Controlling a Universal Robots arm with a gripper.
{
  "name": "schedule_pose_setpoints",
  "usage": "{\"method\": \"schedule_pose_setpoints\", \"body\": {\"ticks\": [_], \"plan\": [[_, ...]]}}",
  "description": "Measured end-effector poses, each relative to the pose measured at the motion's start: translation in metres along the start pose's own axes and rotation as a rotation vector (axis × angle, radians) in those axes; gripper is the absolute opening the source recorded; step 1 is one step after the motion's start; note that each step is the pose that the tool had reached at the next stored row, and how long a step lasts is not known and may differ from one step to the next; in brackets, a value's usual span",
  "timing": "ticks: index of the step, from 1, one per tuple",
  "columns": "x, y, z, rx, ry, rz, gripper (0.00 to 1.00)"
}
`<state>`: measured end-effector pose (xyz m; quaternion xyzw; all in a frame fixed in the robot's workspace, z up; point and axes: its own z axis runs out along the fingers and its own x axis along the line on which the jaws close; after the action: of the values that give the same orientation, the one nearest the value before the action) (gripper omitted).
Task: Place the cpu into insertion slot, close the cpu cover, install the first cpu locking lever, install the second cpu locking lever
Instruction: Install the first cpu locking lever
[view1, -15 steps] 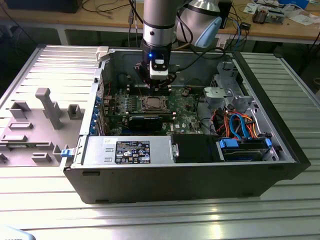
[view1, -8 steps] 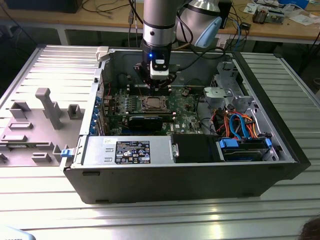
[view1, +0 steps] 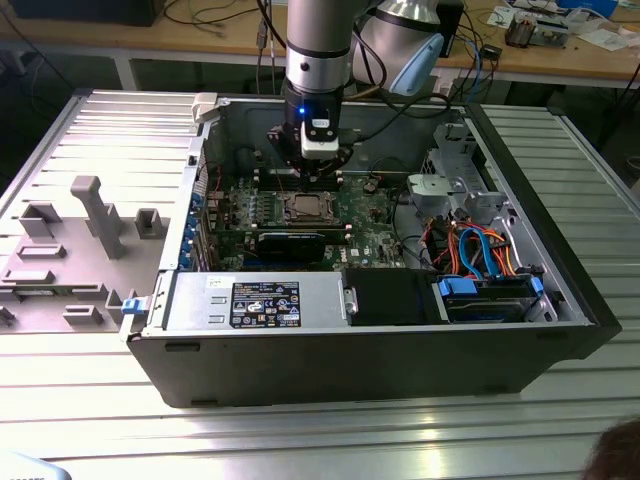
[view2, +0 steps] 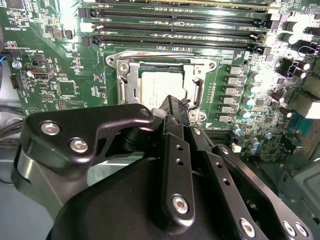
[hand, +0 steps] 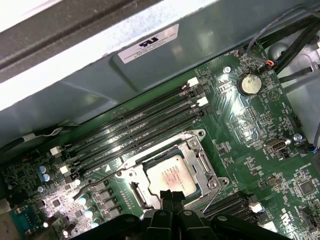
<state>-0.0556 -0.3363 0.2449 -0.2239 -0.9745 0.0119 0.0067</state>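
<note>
From the exterior view I hang over the open computer case (view1: 560, 300) on the tabletop (view1: 300, 440). Both wrist views bring in the stiff, springy cover (view2: 192, 82) shut over the light, fragile chip (hand: 175, 175). My claw (hand: 172, 197), fingers seemingly pressed together, hovers above the cover.

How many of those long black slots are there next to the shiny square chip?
4 long black slots, side by side, parallel to one edge of the cpu: first, second, third, fourth, nearest the chip. The gripper hovers at the chip's opposite edge.
</note>
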Motion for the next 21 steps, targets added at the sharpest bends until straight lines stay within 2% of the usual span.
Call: {"method": "schedule_pose_setpoints", "body": {"ticks": [21], "plan": [[0.0,0.0,0.0,0.0003,-0.0009,-0.035,0.11]]}}
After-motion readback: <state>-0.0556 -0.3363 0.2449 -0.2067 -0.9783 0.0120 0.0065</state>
